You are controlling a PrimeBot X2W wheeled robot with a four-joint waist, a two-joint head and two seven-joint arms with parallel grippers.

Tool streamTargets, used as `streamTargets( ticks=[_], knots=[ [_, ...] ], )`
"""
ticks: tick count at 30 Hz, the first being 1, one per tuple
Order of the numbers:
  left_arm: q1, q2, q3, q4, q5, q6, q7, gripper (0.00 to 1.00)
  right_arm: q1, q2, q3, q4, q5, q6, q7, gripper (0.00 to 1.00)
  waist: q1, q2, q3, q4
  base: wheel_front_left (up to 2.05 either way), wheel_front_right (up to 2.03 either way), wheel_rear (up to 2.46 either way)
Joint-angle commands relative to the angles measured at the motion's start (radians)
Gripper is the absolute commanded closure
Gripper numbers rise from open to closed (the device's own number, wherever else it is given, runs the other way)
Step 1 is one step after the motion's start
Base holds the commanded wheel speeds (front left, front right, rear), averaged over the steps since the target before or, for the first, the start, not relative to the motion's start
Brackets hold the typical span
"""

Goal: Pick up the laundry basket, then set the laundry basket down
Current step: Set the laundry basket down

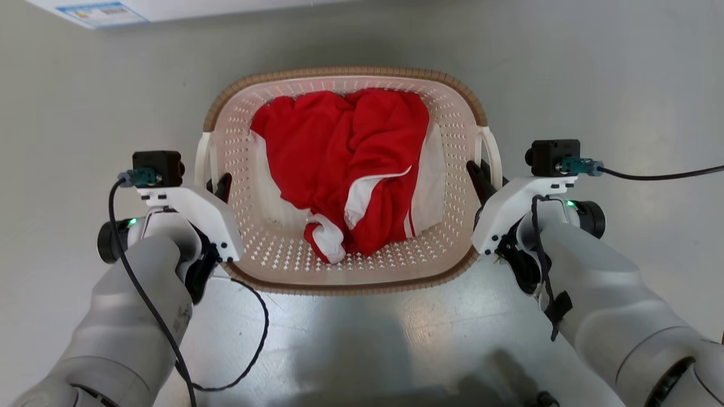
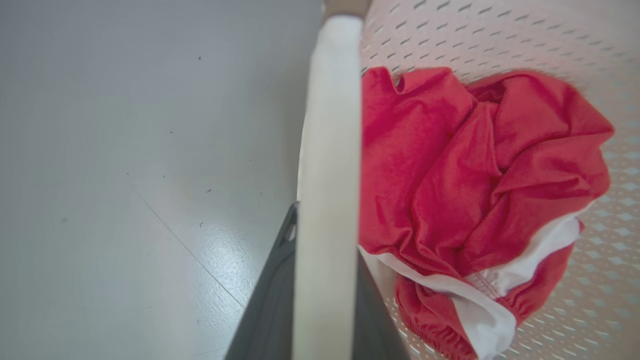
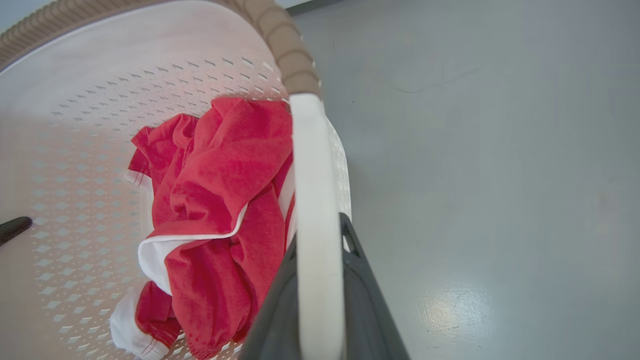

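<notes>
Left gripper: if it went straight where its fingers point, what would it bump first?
The left gripper clamps the laundry basket's white handle; sliding straight on, it would probably meet the grey floor.

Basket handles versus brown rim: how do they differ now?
Handles are smooth white loops; rim is brown and ribbed. Handles sit on the sides; rim runs along the far and near edges. Left pincer and right pincer each clamp a handle; neither grips the rim. Both edge the basket.

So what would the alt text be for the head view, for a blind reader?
Seen from above, a cream laundry basket holding a crumpled red and white garment is clasped at its side handles by the left gripper and right gripper, with grey floor all around.
</notes>
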Motion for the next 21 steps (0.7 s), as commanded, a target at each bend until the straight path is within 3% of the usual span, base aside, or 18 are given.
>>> streamTargets(
  ticks=[1, 21],
  knots=[
    [-0.019, 0.032, 0.021, 0.0, 0.003, -0.006, -0.014, 1.0, 0.025, 0.013, 0.005, -0.005, 0.019, 0.008, -0.019, 1.0, 0.0, 0.0, 0.018, 0.001, 0.0, 0.0, 0.0],
    [-0.056, 0.031, 0.022, 0.008, 0.013, 0.002, -0.042, 1.0, -0.013, 0.016, 0.03, -0.012, 0.053, 0.008, -0.044, 1.0, 0.0, 0.0, 0.093, 0.004, 0.0, 0.0, 0.0]
  ],
)
